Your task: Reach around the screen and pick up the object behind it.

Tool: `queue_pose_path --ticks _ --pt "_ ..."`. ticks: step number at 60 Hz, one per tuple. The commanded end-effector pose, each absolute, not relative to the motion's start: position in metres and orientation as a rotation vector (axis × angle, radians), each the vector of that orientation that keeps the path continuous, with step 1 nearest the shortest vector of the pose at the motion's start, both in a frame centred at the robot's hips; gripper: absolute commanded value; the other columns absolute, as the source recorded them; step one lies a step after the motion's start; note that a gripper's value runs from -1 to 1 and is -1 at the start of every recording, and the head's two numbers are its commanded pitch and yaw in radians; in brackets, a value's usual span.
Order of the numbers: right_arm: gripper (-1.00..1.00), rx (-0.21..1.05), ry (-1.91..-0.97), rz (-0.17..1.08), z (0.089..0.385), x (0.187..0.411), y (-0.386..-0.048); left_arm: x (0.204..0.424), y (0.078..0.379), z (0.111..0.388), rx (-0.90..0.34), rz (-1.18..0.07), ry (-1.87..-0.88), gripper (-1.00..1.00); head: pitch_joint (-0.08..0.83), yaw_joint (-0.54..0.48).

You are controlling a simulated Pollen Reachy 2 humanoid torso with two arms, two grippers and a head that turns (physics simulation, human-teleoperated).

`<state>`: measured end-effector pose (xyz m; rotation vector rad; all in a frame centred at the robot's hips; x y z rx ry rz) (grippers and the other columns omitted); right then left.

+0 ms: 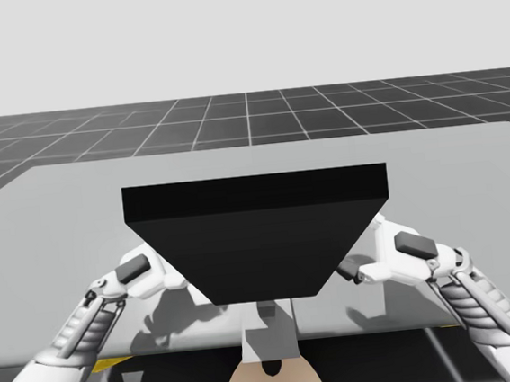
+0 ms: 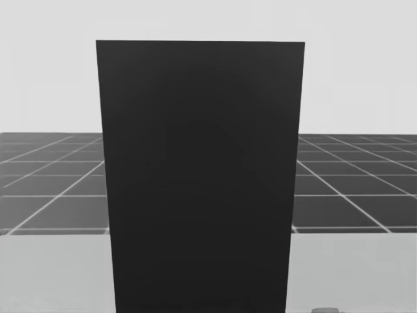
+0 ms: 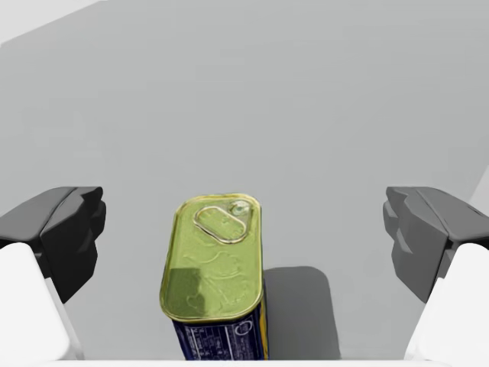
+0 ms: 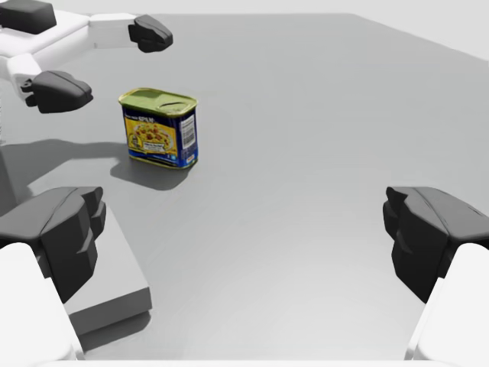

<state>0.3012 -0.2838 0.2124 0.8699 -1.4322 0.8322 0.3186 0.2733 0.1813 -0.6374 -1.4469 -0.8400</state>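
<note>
A rectangular can (image 3: 218,264) with a gold pull-tab lid and blue sides stands upright on the grey table. My left gripper (image 3: 244,225) is above it, open, its dark fingers (image 3: 65,233) wide apart on either side and clear of it. In the right wrist view the can (image 4: 160,126) stands ahead, with my left gripper (image 4: 103,61) just beyond it. My right gripper (image 4: 244,229) is open and holds nothing, well short of the can. The black screen (image 1: 259,236) hides the can in the high and head views; my left gripper (image 1: 168,276) and right gripper (image 1: 353,270) flank it.
The black screen (image 2: 202,176) stands straight ahead in the head view. A low grey block (image 4: 107,279) lies on the table beside my right gripper's finger. The grey table (image 1: 452,172) stretches wide on both sides of the screen.
</note>
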Motion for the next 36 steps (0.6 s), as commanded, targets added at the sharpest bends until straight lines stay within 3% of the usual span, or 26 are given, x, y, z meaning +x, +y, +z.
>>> queue_pose_path --ticks 1,13,36 --pt "-1.00 0.877 -1.399 0.847 0.211 0.302 -0.284 0.319 0.270 0.168 -0.610 -0.821 -1.404 -1.00 0.059 -0.02" --pt "-1.00 0.867 -1.406 0.857 0.208 0.303 -0.283 0.334 0.271 0.141 -0.570 -0.787 -1.396 -1.00 0.076 -0.01" --pt "-1.00 0.841 -1.423 0.879 0.206 0.303 -0.281 0.359 0.256 0.125 -0.564 -0.819 -1.384 -1.00 0.089 0.00"
